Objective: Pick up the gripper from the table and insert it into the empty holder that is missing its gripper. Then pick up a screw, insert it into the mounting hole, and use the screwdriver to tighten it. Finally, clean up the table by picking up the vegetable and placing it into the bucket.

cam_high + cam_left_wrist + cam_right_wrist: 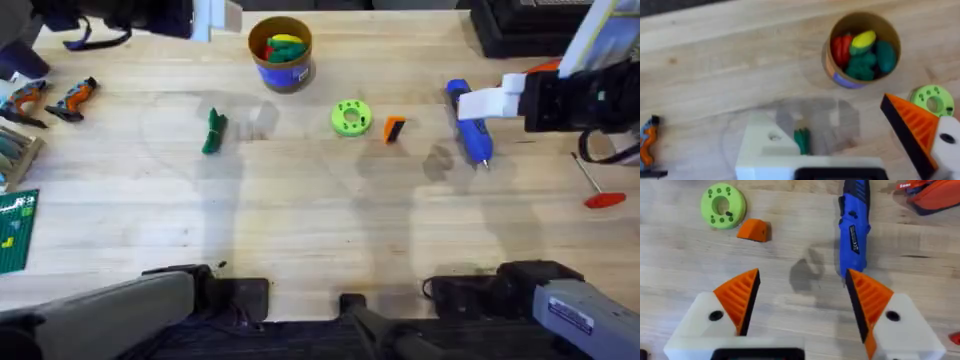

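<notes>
Since every step remains undone, nothing counts as progress: left gripper (850, 150) open, empty, one white holder block (765, 145) lacking its tip; right gripper (802, 307) open, empty. Beyond: small orange wedge gripper (394, 129), blue pen-shaped screwdriver (468, 125), dark green toy vegetable (214, 131) on the table; farthest, blue tan-rimmed bucket (281, 70).

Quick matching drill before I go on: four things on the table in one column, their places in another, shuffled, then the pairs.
Things:
1. the gripper
2. the vegetable
3. the screwdriver
4. the bucket

Places:
A. at the table's far edge, holding toy pieces
B. lying alone left of centre
C. just right of the lime-green disc
D. right side, under the right gripper

Pairs: 1-C, 2-B, 3-D, 4-A
</notes>
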You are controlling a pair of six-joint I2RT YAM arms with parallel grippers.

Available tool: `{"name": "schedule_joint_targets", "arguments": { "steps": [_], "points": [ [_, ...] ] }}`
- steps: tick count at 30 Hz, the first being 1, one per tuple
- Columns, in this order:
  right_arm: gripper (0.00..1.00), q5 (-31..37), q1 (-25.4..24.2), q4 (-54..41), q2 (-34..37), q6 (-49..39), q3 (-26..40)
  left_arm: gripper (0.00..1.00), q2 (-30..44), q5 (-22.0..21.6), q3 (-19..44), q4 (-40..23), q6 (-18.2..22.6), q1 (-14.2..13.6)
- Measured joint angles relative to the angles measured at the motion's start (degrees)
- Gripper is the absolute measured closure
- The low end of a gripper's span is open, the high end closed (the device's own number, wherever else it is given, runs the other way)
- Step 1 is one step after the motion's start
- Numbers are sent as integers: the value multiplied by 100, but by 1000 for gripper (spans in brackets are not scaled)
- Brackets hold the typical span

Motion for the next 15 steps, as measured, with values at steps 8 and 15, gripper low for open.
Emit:
{"name": "schedule_joint_targets", "arguments": {
  "steps": [8, 15],
  "points": [
    [10, 0, 0, -2, 1, 0, 0, 15, -338, 66, -324, 646, 15, -349],
    [10, 0, 0, 0, -1, 0, 0, 15, -1999, 75, -2096, 2087, 20, -433]
  ]
}}
